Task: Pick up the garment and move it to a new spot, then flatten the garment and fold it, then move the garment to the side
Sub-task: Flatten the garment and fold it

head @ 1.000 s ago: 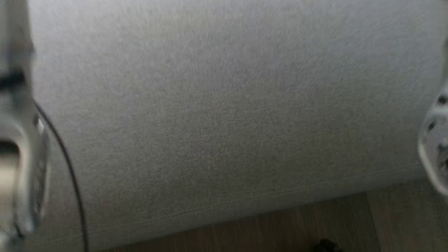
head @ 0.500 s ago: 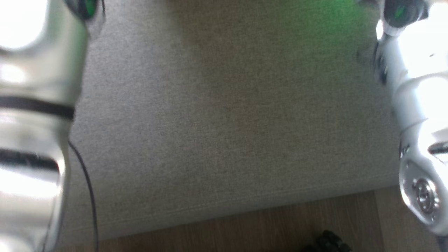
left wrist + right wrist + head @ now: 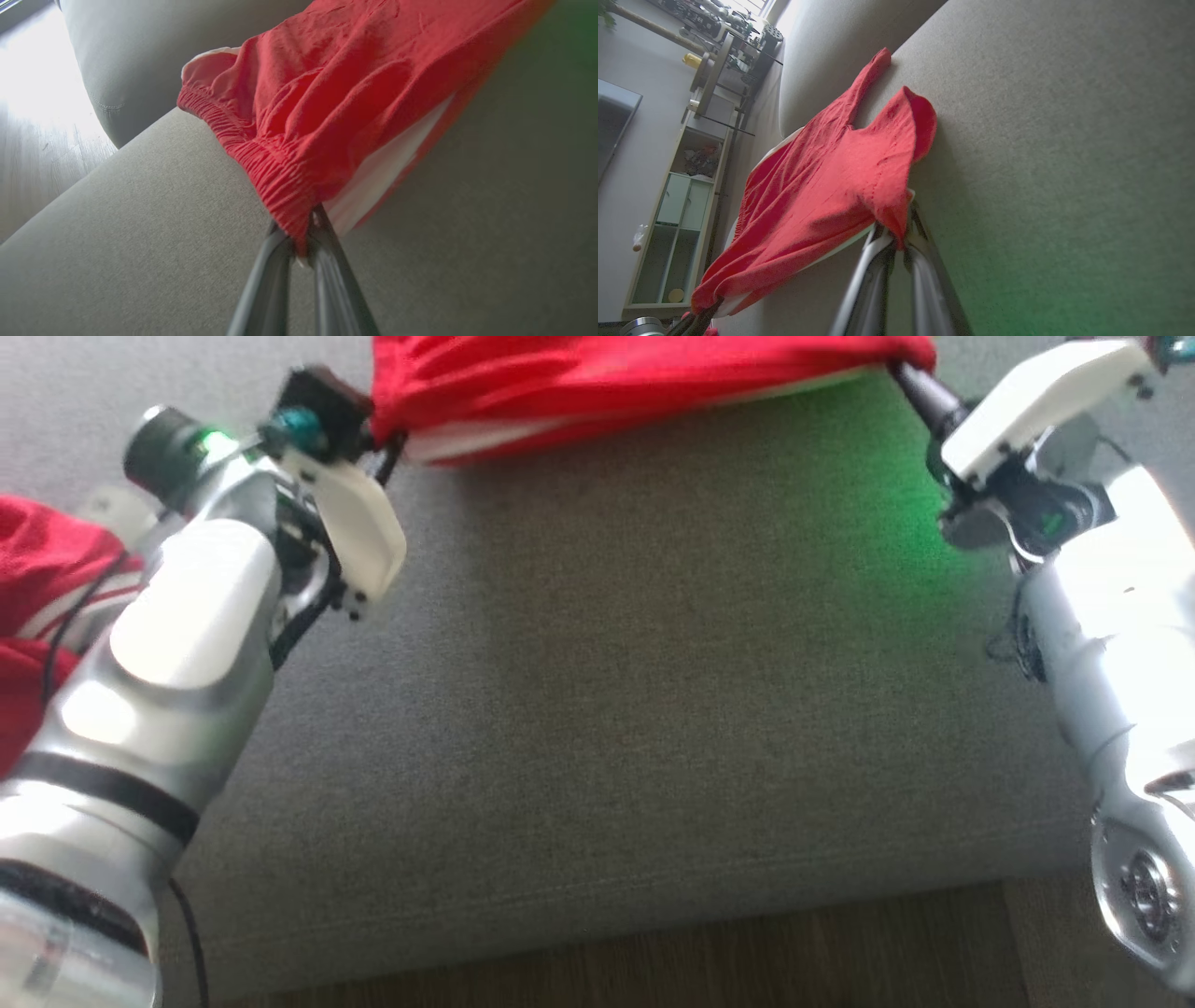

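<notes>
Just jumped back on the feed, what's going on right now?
Both arms hold a pair of red shorts stretched between them over the grey sofa seat. The left gripper is pinched on the elastic waistband, the right gripper on the opposite edge. The shorts are bunched, not yet flattened or folded. More red fabric lies beside the left arm.

your head view's soft and smeared; a green glow (image 3: 878, 476) spills on the cushion (image 3: 607, 709). daylight blows out the floor (image 3: 32, 93) in your left wrist view.
</notes>
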